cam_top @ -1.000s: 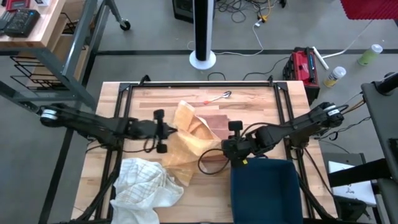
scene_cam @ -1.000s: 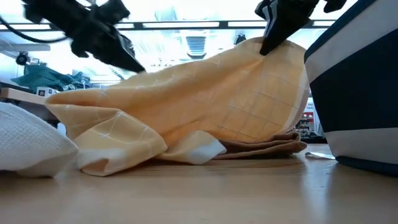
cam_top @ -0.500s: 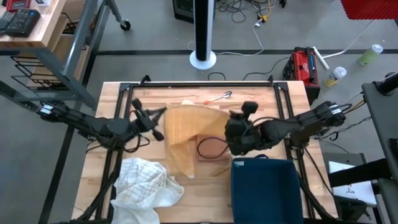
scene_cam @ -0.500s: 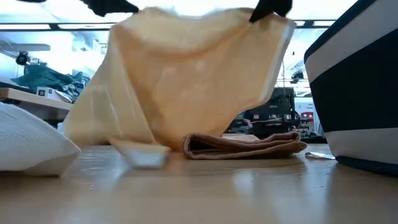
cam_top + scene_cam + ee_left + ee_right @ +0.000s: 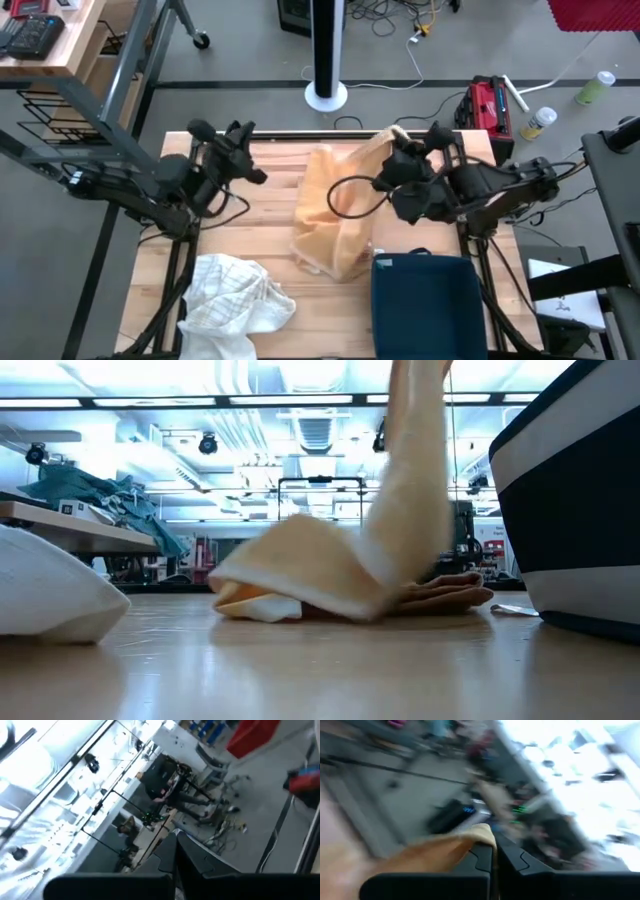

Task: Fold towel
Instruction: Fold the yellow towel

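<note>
- Near edge of the pale wooden slatted table (image 5: pixel 200 225): a crumpled white waffle-weave cloth (image 5: pixel 232 300) and a dark navy fabric bin (image 5: pixel 428 303) with a white band; neither is touched by an arm.
- Centre: the thin yellow-tan checked towel (image 5: pixel 335 215) hangs as a steep sheet. Its lower bulk lies heaped on the table just in front of a flatter, browner folded layer (image 5: pixel 450 592) seen in the low view, and its long axis rises from that heap up toward the far right.
- Right gripper (image 5: pixel 398 145): fingers clenched on the raised corner of the towel, held high above the far half of the table; the right wrist view shows tan cloth pinched between the fingers (image 5: pixel 482 851). It is the only arm on the towel.
- Left gripper (image 5: pixel 252 172): fingers closed on nothing, raised over the far left of the table and well apart from the towel; the left wrist view shows only the room beyond.
- Governing relation (a judgement): the free side of the towel lies toward the left gripper, the nearer arm to that edge, so the coming move likely turns on lowering or re-gripping along this right-held diagonal.
</note>
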`<action>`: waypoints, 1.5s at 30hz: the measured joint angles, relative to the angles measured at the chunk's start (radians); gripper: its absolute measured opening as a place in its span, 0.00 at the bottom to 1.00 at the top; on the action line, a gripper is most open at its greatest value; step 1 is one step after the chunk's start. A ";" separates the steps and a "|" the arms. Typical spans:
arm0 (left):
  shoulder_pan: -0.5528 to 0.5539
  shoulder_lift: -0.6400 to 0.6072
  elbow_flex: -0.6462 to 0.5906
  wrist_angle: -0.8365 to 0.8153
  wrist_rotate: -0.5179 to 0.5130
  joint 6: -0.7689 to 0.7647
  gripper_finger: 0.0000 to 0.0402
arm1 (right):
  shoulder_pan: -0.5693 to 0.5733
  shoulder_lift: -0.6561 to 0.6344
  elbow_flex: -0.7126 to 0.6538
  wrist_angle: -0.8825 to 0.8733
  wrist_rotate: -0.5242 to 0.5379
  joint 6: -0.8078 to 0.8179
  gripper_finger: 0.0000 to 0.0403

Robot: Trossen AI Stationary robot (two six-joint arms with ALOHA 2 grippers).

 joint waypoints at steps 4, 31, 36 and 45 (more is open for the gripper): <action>-0.002 0.012 0.036 -0.290 0.030 -0.292 0.00 | 0.011 -0.014 0.022 -0.105 -0.301 0.196 0.00; 0.180 0.661 -0.299 0.268 1.223 -1.542 0.14 | 0.039 -0.028 -0.431 -0.516 -0.492 0.983 0.00; 0.175 0.834 -0.129 0.173 1.319 -1.578 0.23 | 0.039 -0.027 -0.456 -0.512 -0.492 0.986 0.00; 0.188 1.093 0.243 -0.165 1.456 -1.575 0.39 | 0.039 -0.027 -0.473 -0.507 -0.494 1.019 0.00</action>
